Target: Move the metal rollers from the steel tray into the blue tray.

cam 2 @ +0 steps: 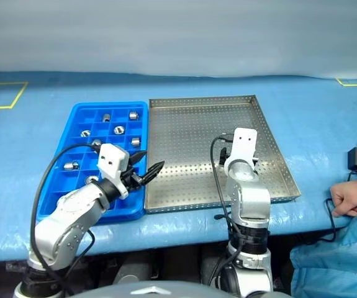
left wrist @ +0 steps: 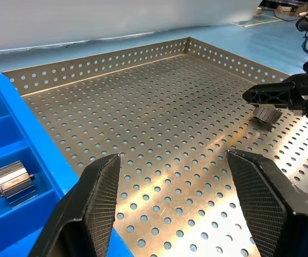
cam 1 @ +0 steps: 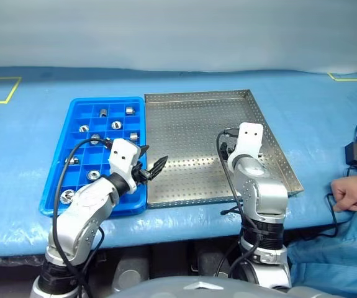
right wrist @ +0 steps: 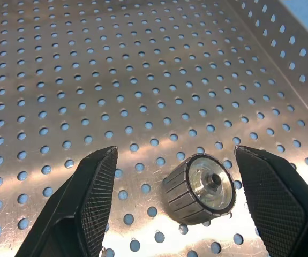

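The right hand (right wrist: pixel 170 203) is spread wide around the last roller (right wrist: pixel 199 188) in the steel tray (cam 1: pixel 184 124), ready to pinch it. The left hand (left wrist: pixel 180 198) is spread and holds nothing, waiting beside the blue tray (cam 1: pixel 72 124).

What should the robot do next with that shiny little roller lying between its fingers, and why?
Probably ease the right gripper forward and close on the metal roller. It lies on its side on the steel tray, between the open fingers and untouched. It looks like the last one there; the other rollers already sit in the blue tray.
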